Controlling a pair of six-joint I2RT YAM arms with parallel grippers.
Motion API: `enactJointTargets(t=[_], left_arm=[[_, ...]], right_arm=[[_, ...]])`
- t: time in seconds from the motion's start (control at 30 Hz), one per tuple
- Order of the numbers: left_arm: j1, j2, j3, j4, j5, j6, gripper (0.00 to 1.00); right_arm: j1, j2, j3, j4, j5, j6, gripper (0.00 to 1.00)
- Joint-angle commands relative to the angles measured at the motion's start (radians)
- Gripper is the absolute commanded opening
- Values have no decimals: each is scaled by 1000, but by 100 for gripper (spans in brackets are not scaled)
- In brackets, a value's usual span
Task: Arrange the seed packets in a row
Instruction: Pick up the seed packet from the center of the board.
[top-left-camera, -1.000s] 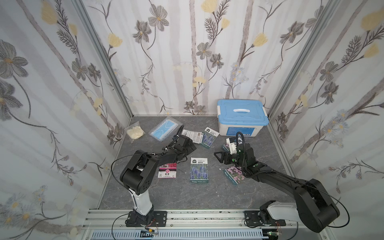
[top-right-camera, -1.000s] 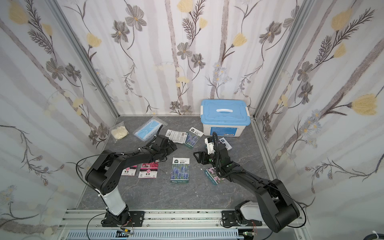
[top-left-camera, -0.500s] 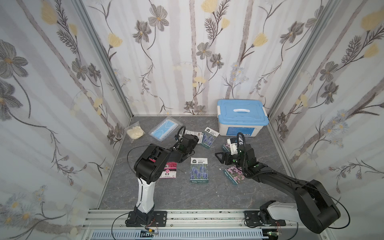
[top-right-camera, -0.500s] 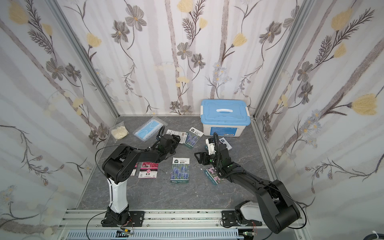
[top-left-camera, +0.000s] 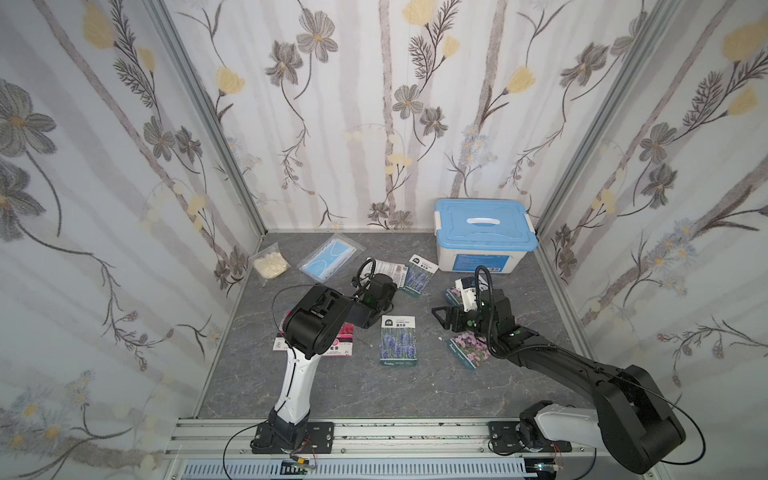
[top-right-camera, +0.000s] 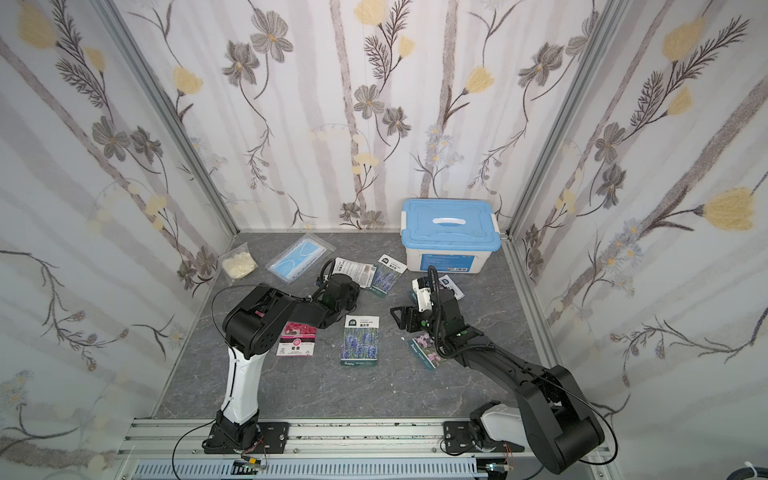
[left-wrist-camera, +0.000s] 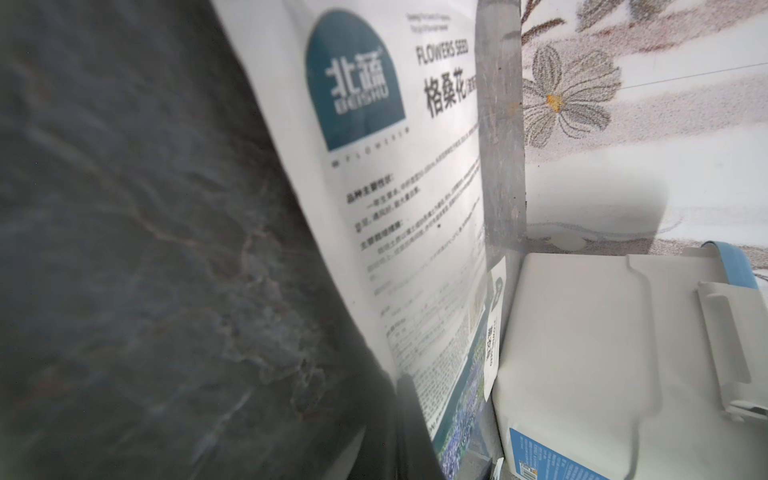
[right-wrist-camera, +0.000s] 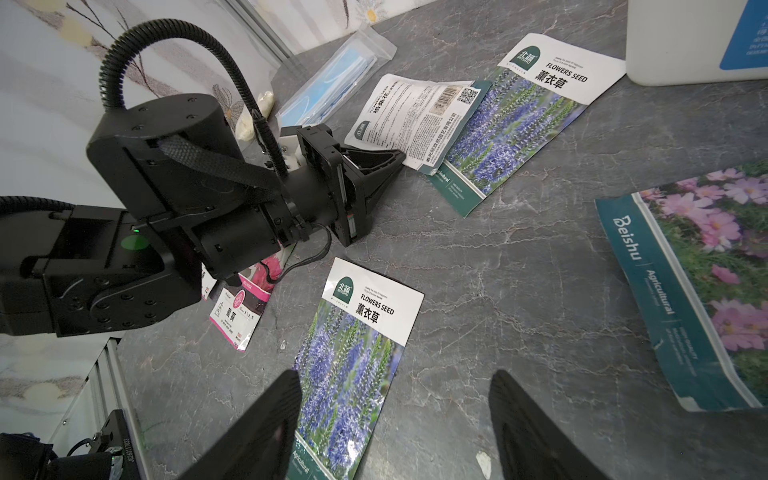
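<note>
sorting across the grey table (top-left-camera: 374, 395), i have a loose front row of red packet (top-left-camera: 343, 338), lavender packet (top-left-camera: 398, 340) and pink packet (top-left-camera: 469, 353), with more packets scattered back by the blue-lidded box (top-left-camera: 484, 232). my left claw (right-wrist-camera: 390, 160) is clenched on the edge of the white-backed packet (right-wrist-camera: 415, 112), which overlaps a second lavender packet (right-wrist-camera: 519, 124); my right claw (right-wrist-camera: 395, 376) hangs released and empty near the front lavender one. next, i judge, i must lift that thin packet clear without dragging its neighbour, then lay it into the row.
</note>
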Motion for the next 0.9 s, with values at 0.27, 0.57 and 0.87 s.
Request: enactJointTargets(t=[0.27, 0.57, 0.87], left_arm=[[32, -123, 111, -435, 108, 331, 0], [48, -332, 164, -825, 246, 654, 0], [55, -463, 99, -946, 252, 722, 0]], right_arm=[[-3, -47, -8, -22, 34, -15, 74], [6, -80, -13, -17, 62, -40, 74], [242, -109, -21, 133, 213, -180, 81]])
